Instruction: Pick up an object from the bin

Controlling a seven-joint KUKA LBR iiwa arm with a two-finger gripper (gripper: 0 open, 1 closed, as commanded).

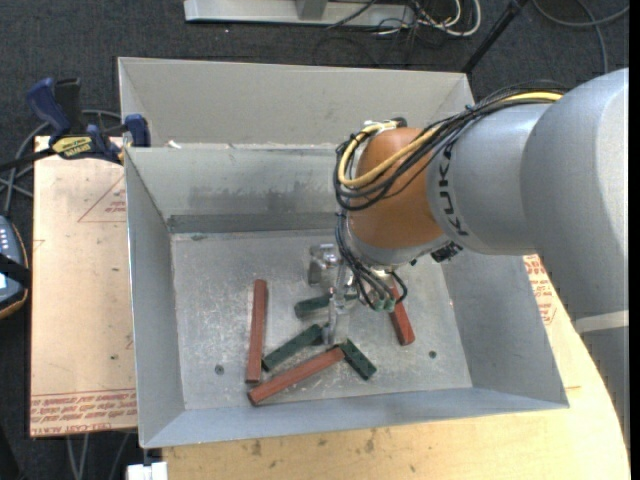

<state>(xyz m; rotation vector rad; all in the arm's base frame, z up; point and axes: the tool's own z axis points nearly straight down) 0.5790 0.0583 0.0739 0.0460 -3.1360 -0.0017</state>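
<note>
My gripper (pixel 334 306) hangs under the orange wrist cover, low over the middle of the bin floor. Directly beneath it lies a short dark green stick (pixel 311 308), and its tip comes down near the upper end of another green stick (pixel 294 348) that lies slanted. A third green stick (pixel 357 359) lies just to the right of that one. A short red stick (pixel 402 324) rests to the right of the gripper, partly under the arm's cables. Nothing shows held in the gripper.
A long red stick (pixel 258 330) lies nearly upright at the left of the group, and another long red stick (pixel 294 376) lies slanted along the front. The arm covers the bin's right rear part.
</note>
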